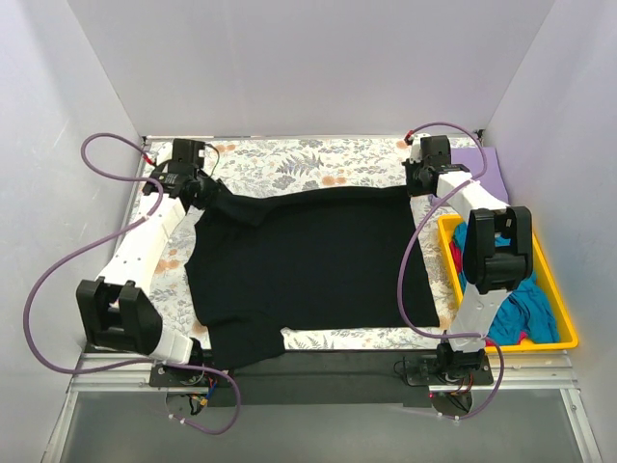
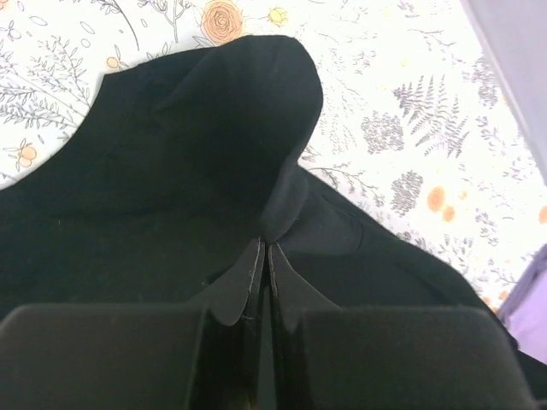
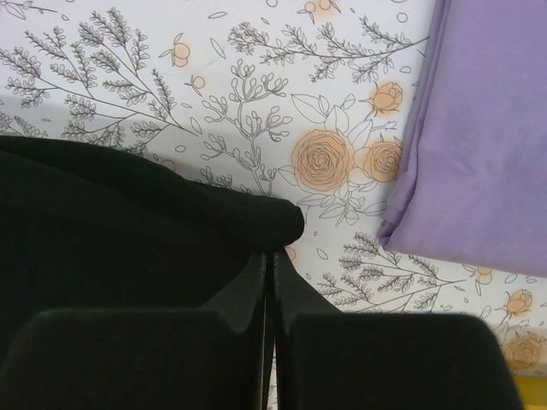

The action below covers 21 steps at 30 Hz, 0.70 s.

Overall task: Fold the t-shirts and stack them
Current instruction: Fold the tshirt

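Note:
A black t-shirt (image 1: 308, 260) lies spread flat across the middle of the floral cloth, its near left corner hanging over the near table edge. My left gripper (image 1: 205, 192) is shut on the shirt's far left corner, where the fabric (image 2: 171, 171) bunches up into the closed tips (image 2: 266, 246). My right gripper (image 1: 416, 185) is shut on the far right corner, with the rolled black edge (image 3: 102, 205) pinched at its tips (image 3: 271, 254). A folded lavender t-shirt (image 1: 482, 166) (image 3: 487, 145) lies at the back right, just beyond the right gripper.
A yellow tray (image 1: 561, 294) stands along the right side with a crumpled teal shirt (image 1: 535, 313) and a bit of pink cloth (image 1: 523, 339) in it. The grey-and-orange floral cloth (image 1: 289, 164) covers the table. White walls close in the left, back and right.

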Each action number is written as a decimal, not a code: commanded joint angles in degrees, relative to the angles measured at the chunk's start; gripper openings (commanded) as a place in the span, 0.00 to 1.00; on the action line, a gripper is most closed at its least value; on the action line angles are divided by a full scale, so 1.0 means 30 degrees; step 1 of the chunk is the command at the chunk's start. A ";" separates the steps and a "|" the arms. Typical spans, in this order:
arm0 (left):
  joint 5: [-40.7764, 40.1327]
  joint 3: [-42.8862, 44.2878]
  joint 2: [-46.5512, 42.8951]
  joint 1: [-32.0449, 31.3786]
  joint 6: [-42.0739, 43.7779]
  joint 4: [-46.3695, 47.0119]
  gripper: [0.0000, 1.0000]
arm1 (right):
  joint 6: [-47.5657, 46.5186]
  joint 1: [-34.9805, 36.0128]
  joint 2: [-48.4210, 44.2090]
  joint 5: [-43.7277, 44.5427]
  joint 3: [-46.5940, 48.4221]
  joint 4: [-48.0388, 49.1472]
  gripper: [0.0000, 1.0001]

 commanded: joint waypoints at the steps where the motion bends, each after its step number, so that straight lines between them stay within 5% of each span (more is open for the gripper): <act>1: -0.0007 -0.0415 -0.1706 0.0134 -0.0748 -0.0924 0.00 | 0.0602 -0.0182 -0.1015 0.1022 0.0407 -0.0507 0.01; 9: -0.0066 -0.2054 -0.4020 0.0105 -0.1597 -0.2622 0.00 | 0.0806 -0.0300 -0.1074 0.1290 -0.0411 -0.0625 0.01; 21: 0.3181 -0.8466 -0.6483 0.0105 -0.4029 -0.1426 0.00 | 0.2213 -0.0446 -0.0519 0.1348 -0.1527 -0.1503 0.01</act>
